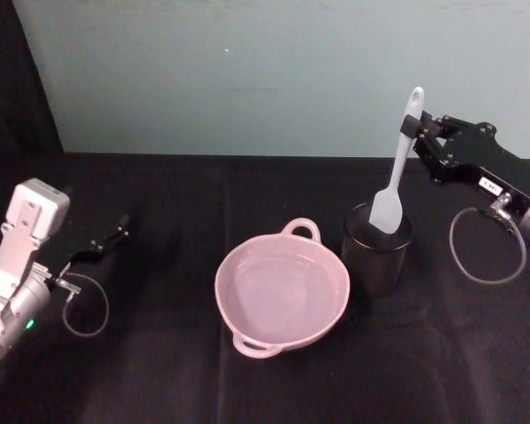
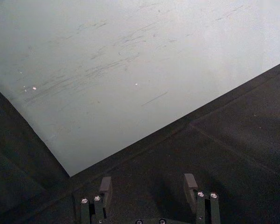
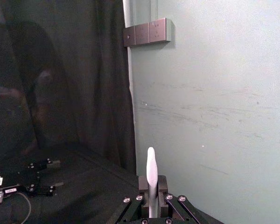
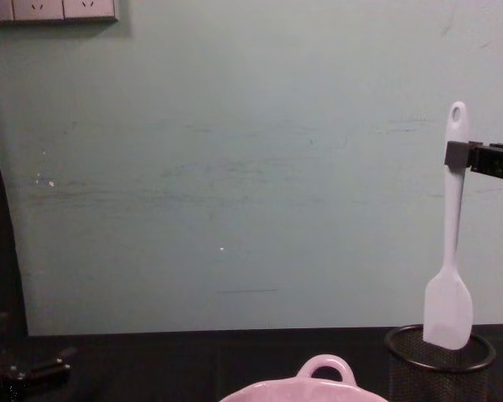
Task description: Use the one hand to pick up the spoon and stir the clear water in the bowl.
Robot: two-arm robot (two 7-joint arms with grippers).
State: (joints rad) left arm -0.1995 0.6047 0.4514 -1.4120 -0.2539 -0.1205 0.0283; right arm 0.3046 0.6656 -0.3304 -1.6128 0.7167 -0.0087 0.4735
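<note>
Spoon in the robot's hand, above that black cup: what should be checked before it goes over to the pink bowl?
1. Grip: right hand shut on the handle of the spoon: ok.
2. Pose: spoon upright, head down: ok.
3. Spoon head clear of the mesh cup: cannot tell; its tip sits about at rim level.
4. Target: bowl upright beside the cup, nothing over it: ok.
5. Other arm: left hand open, parked far left, apart from the bowl: ok.
6. Water in the bowl: cannot tell.

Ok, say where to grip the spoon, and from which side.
The spoon, high on its handle below the hole, from the right: it stands upright, head in the mesh cup. The right gripper is clamped there; the left gripper is parked, open.
</note>
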